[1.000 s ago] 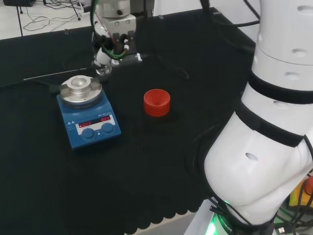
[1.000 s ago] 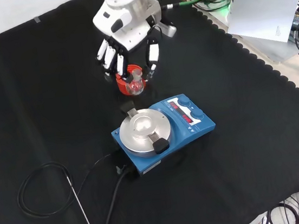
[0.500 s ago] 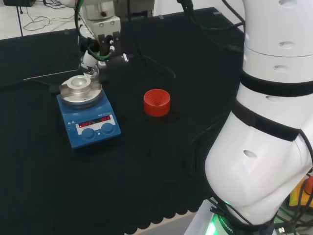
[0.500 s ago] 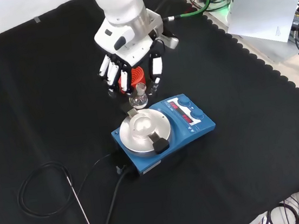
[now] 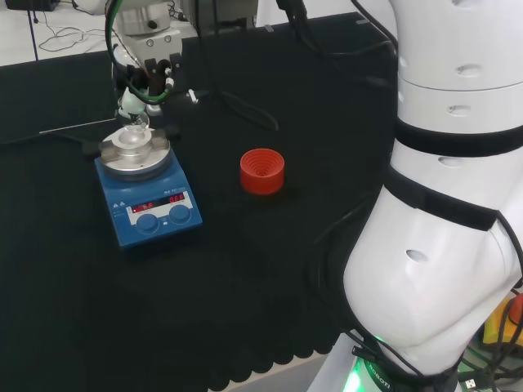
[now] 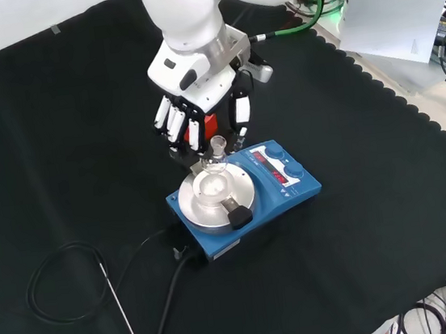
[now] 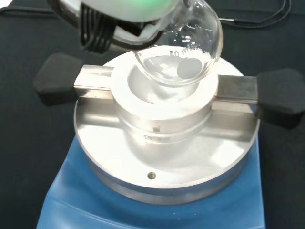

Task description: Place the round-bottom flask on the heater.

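A small clear round-bottom flask point(image 7: 183, 52) point(image 6: 214, 161) point(image 5: 133, 122) hangs just above the hollow of the metal block on the blue heater point(image 6: 280, 197) point(image 5: 155, 214) point(image 7: 162, 143). The black and white hand point(image 6: 201, 117) point(image 5: 139, 86) holds it by the neck, fingers and thumb curled round it from above. In the wrist view the bulb sits over the block's bowl, slightly off toward one rim, and I cannot tell whether glass touches metal. The heater's red display is lit.
A red ribbed ring stand point(image 5: 261, 171) rests on the cloth right of the heater in the head view; in the front view it point(image 6: 210, 124) peeks out behind the hand. A black cable point(image 6: 66, 284) and a thin metal rod point(image 6: 122, 310) lie near the heater.
The hand has carried the flask a short way across to the heater, and now holds it low over the metal block.
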You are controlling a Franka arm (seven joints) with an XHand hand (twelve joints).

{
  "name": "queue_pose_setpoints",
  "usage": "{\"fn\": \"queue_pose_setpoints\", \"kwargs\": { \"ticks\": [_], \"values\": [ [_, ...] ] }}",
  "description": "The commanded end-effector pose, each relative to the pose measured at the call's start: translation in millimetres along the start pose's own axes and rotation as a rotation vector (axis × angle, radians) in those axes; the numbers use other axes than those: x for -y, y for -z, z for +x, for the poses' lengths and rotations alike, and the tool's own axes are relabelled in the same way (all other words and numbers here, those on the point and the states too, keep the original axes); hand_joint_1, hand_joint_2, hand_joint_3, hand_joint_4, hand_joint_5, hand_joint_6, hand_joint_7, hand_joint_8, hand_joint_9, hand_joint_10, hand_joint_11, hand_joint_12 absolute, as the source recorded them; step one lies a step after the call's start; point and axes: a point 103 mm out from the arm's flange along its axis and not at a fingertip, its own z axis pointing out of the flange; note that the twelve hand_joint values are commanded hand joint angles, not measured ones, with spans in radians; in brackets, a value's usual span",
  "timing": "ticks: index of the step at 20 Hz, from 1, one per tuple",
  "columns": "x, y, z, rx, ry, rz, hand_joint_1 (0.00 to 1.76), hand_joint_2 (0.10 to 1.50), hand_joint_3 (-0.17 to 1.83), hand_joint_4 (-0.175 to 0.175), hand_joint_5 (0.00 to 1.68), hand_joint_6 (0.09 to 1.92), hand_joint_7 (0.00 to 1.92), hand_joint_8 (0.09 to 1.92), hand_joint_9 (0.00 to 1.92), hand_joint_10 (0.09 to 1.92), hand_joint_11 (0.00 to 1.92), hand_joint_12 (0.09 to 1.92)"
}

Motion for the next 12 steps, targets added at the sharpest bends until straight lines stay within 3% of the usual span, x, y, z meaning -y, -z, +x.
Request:
{"fn": "queue_pose_setpoints", "kwargs": {
  "ticks": [1,12],
  "values": [
    [-3.8,-4.3,5.7,0.007,0.021,0.014,1.11,0.69,0.68,0.140,1.17,0.86,0.58,0.70,0.81,0.56,0.55,1.27],
    [-15.8,-15.5,8.1,0.000,0.029,0.033,1.11,0.69,0.68,0.139,1.17,0.86,0.58,0.70,0.81,0.56,0.55,1.27]
  ]
}}
